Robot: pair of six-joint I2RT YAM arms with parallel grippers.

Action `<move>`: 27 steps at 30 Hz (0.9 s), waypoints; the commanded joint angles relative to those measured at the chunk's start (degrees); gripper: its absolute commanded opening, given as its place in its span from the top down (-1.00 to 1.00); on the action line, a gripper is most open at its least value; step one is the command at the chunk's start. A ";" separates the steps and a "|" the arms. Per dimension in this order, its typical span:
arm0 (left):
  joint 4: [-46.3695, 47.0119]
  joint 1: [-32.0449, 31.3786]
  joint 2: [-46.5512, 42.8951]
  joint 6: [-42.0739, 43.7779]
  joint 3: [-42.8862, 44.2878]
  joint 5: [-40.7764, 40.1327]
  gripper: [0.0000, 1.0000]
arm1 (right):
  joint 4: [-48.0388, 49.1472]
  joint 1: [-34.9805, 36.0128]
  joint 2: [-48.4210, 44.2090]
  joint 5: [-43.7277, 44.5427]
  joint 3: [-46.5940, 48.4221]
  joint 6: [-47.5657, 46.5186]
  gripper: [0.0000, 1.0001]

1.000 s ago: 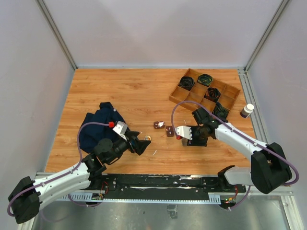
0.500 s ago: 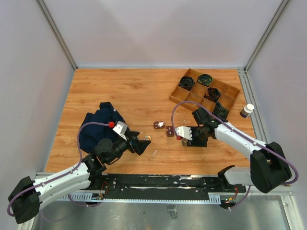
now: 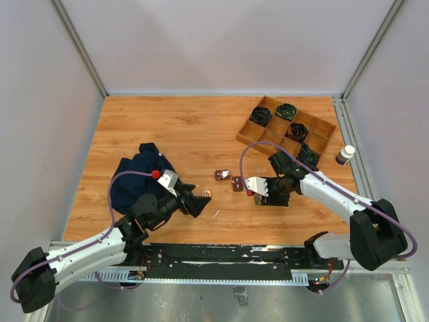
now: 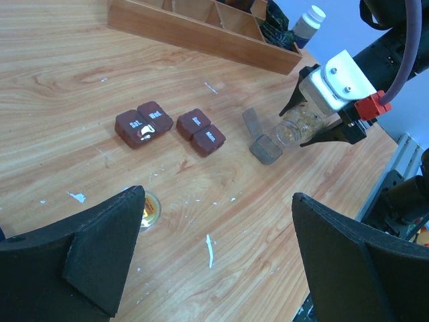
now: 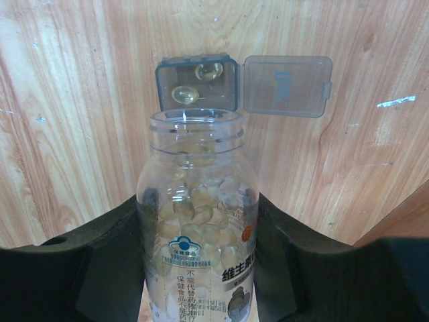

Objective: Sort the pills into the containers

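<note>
My right gripper is shut on a clear pill bottle full of pale softgels, cap off. Its mouth is tilted over an open grey pill box that holds two pills, with its lid flipped to the right. In the top view the right gripper sits just right of two dark-brown containers. In the left wrist view they lie closed, with pale day labels. My left gripper is open and empty, over the table beside a gold bottle cap.
A wooden divided tray with crumpled black plastic bags stands at the back right. A small white bottle stands by the right rail. A dark blue cloth lies at the left. White scraps dot the wood.
</note>
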 commanded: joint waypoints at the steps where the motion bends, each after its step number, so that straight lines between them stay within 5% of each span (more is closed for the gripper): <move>1: 2.99 0.24 -0.27 -0.78 -0.68 1.60 -0.90 | -1.58 -0.77 -2.01 -3.88 0.34 0.27 0.99; 10: 2.65 0.29 2.43 -3.07 1.20 3.58 -0.98 | -4.07 -4.03 -8.09 -15.29 4.73 2.53 0.99; 19: -14.35 0.38 13.30 -2.92 11.84 -0.21 -0.97 | -4.25 -5.57 -8.20 -40.26 20.49 16.63 0.99; 23: -17.24 0.39 15.53 -2.21 14.51 -0.39 -0.95 | 6.72 -6.13 -7.32 -55.09 20.63 30.18 0.97; 27: -18.81 0.38 16.62 -0.92 15.75 -1.56 -0.93 | 33.69 -6.43 -8.68 -61.90 12.14 51.37 0.97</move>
